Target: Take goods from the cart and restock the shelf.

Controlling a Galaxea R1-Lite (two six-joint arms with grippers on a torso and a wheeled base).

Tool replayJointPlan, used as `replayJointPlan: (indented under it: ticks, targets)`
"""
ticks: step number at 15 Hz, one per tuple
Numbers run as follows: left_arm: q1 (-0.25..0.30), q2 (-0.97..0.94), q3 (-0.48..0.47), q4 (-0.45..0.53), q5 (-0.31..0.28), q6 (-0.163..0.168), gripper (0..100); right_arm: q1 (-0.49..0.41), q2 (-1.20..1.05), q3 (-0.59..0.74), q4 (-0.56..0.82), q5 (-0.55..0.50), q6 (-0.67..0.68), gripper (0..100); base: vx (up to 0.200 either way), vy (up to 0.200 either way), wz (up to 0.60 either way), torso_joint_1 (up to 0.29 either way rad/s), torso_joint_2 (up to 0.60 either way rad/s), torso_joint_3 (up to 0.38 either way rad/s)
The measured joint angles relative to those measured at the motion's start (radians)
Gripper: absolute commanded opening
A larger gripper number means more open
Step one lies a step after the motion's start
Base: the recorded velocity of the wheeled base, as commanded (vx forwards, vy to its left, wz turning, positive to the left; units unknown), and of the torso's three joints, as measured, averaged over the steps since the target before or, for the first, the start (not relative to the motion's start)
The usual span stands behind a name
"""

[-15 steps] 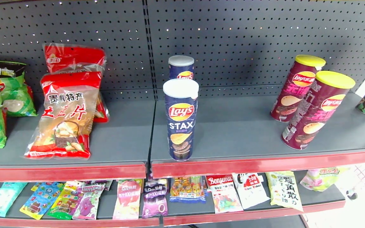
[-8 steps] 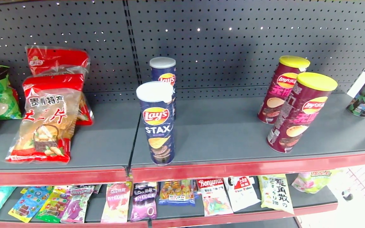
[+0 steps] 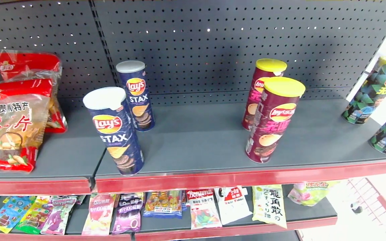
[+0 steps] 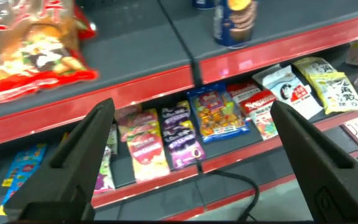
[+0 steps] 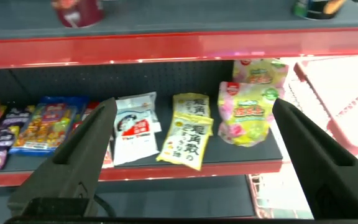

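Note:
The grey shelf [image 3: 213, 140] with a red front edge carries two blue chip cans [image 3: 114, 130], one behind the other, and two maroon cans with yellow lids [image 3: 273, 120]. Two green patterned cans [image 3: 370, 90] stand at the shelf's right end. My left gripper [image 4: 191, 109] is open with nothing between its fingers, held in front of the lower shelf's candy packets [image 4: 179, 137]. My right gripper [image 5: 194, 106] is open too and holds nothing, facing the lower shelf's white, yellow and pink-green packets [image 5: 191, 130]. A pink wire cart [image 5: 340, 93] shows past the shelf's right end.
Red-topped snack bags [image 3: 15, 127] lean at the left of the upper shelf. Bare grey shelf lies between the blue and maroon cans. The lower shelf [image 3: 300, 214] is lined with small packets. The cart's red rim [image 3: 380, 204] is at the lower right.
I have moved to the right, so the whole picture has shifted left and the green cans have come into view. The goods themselves have not moved.

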Motion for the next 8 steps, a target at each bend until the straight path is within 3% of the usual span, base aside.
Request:
replayJointPlan:
  ticks: [7, 8]
  targets:
    - [0.000, 0.000, 0.014, 0.000, 0.000, 0.000, 100, 0.000, 0.000, 0.000, 0.000, 0.000, 0.000, 100, 0.000, -0.200, 0.00, 0.001, 0.00, 0.004]
    - [0.000, 0.000, 0.014, -0.001, 0.000, 0.000, 100, 0.000, 0.000, 0.000, 0.000, 0.000, 0.000, 100, 0.000, 0.000, 0.00, 0.000, 0.00, 0.000]
